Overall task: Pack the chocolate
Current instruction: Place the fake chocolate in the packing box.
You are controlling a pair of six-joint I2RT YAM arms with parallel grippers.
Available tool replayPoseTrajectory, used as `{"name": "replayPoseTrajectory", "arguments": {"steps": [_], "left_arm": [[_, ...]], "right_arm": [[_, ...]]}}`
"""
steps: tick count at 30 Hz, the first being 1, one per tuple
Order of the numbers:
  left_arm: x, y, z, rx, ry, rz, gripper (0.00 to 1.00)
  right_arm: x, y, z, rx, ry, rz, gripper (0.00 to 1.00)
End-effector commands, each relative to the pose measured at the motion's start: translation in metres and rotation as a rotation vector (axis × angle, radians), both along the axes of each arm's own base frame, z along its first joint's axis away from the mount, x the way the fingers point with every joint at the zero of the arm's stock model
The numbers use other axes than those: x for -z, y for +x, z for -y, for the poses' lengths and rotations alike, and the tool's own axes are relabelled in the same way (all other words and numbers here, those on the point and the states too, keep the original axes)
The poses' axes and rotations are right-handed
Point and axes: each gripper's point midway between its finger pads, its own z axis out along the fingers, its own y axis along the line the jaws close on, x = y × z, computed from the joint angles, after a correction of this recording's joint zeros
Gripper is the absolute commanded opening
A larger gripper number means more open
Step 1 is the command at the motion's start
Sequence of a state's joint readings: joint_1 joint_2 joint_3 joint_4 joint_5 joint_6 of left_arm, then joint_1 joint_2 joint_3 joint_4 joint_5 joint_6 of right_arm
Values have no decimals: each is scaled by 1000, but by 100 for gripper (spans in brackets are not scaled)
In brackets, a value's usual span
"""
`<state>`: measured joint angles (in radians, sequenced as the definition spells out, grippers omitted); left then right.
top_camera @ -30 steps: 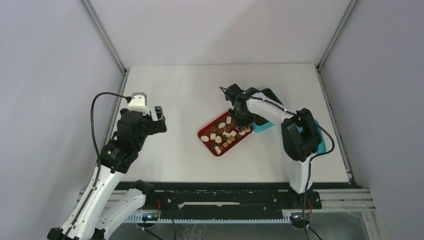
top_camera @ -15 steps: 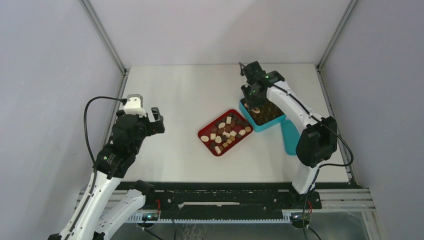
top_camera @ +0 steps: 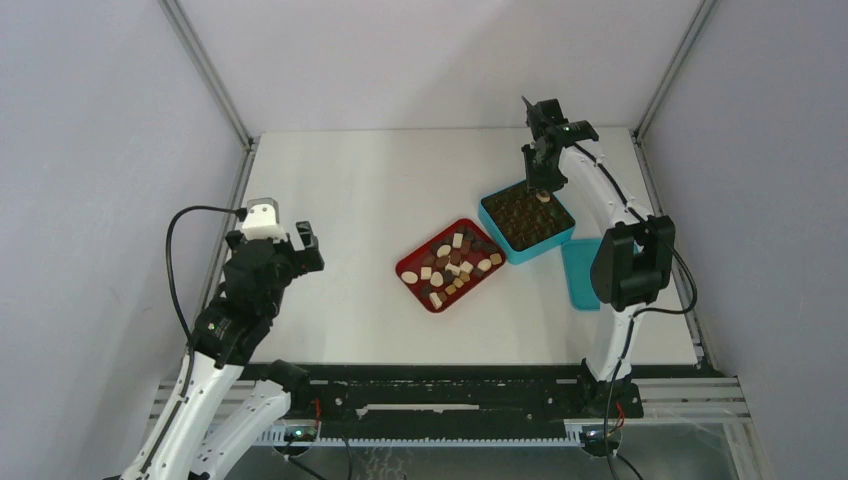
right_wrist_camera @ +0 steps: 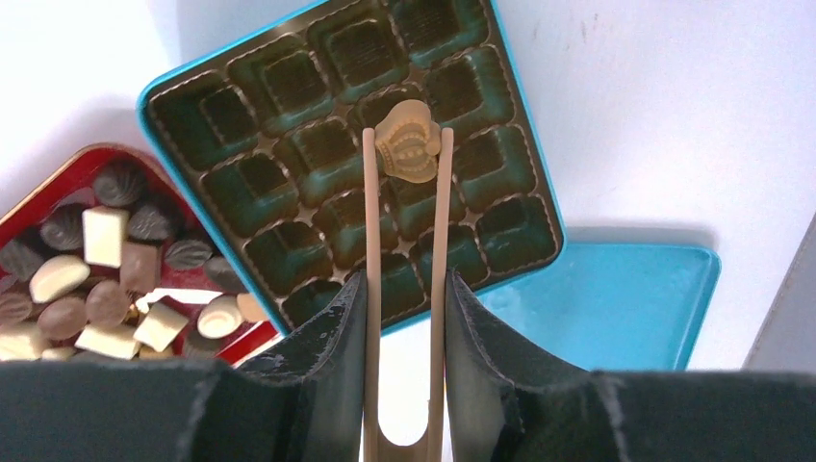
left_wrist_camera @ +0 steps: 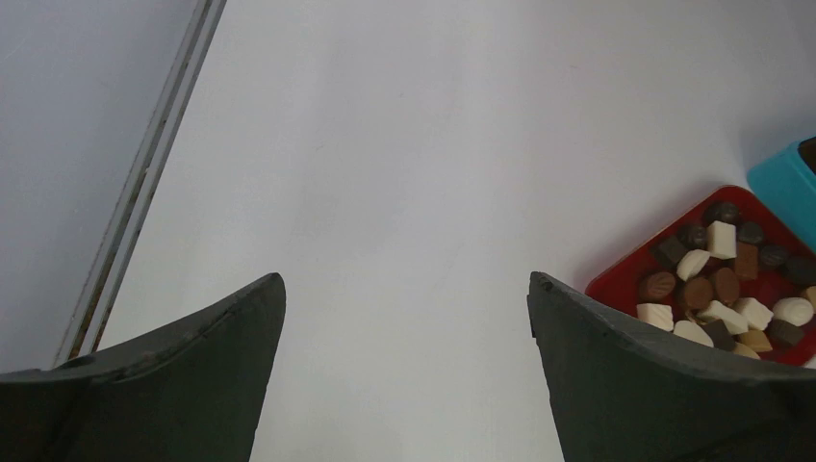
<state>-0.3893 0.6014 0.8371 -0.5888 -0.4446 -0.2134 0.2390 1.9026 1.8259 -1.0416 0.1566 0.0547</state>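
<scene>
Many small chocolate pieces (top_camera: 452, 267) in dark brown, tan and cream lie in the red tray (top_camera: 413, 272) at mid-table. The same chocolate pieces (right_wrist_camera: 101, 236) and red tray (right_wrist_camera: 87, 154) show in the right wrist view. My right gripper (right_wrist_camera: 406, 279) is shut on the wooden tongs (right_wrist_camera: 371, 212). The tongs pinch one tan crown-shaped chocolate (right_wrist_camera: 408, 140) above the grid insert (right_wrist_camera: 289, 255) of the teal box (top_camera: 530, 250), near its far side. My left gripper (left_wrist_camera: 404, 279) hangs open over bare table, well left of the tray, with nothing between its fingers.
The teal lid (top_camera: 580, 275) lies flat on the table to the right of the box, close to the right arm. The insert's cells in view look unfilled. Grey walls and metal rails border the table on the left, back and right.
My right arm has carried the tongs and the tan piece from over the red tray back and right to above the teal box. The left arm has barely moved.
</scene>
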Motion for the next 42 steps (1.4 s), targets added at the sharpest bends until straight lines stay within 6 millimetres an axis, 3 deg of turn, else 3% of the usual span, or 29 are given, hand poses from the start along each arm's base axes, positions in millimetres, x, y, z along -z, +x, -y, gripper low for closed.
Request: {"name": "replayPoseTrajectory", "arguments": {"steps": [1, 11, 23, 36, 42], "left_arm": [[-9, 6, -11, -69, -10, 78, 100], [-23, 7, -19, -85, -29, 319, 100], [-33, -1, -24, -91, -39, 408, 100], [-34, -8, -19, -30, -40, 479, 100], [-36, -12, -15, -3, -52, 490, 100]], "right_arm": [[0, 26, 11, 18, -8, 34, 19], [21, 53, 21, 39, 9, 20, 19], [48, 70, 22, 44, 5, -18, 20], [42, 69, 25, 54, -8, -10, 49], [34, 67, 28, 57, -16, 1, 52]]}}
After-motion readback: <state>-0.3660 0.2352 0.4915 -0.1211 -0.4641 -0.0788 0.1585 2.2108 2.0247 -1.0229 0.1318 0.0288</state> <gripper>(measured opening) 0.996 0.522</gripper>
